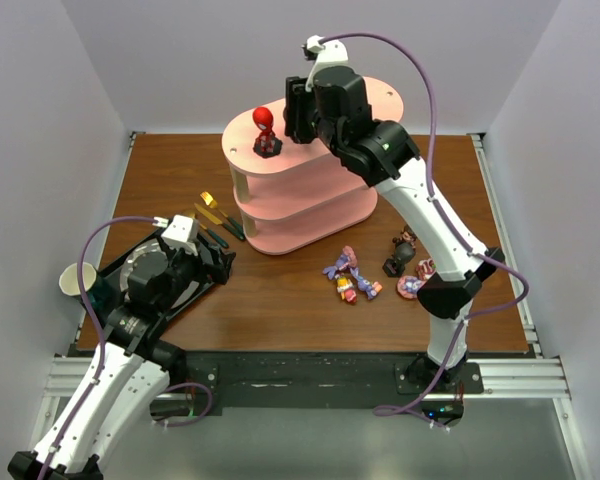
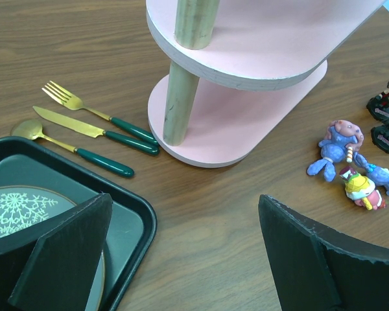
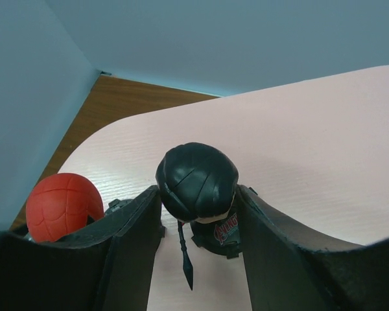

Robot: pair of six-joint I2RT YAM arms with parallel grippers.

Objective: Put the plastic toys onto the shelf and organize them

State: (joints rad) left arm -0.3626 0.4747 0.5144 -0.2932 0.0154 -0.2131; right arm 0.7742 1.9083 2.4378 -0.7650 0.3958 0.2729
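Toward the far edge, atop the shelf (image 1: 310, 225): right gripper (image 3: 198, 194) releases black-headed figure (image 3: 198, 178) upright, base down, red figure (image 3: 63, 206) just beside; left gripper (image 2: 185, 201) gapes empty by the near-left corner.

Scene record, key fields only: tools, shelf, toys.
left tool: open, empty, above black rectangular tray edge
right tool: opening around black-headed figurine at top tier
pale pink three-tier shelf: red-headed figurine standing on top tier
loose plastic toys: clustered on brown wooden table, front-right of shelf
gold green-handled cutlery: on table, left of shelf
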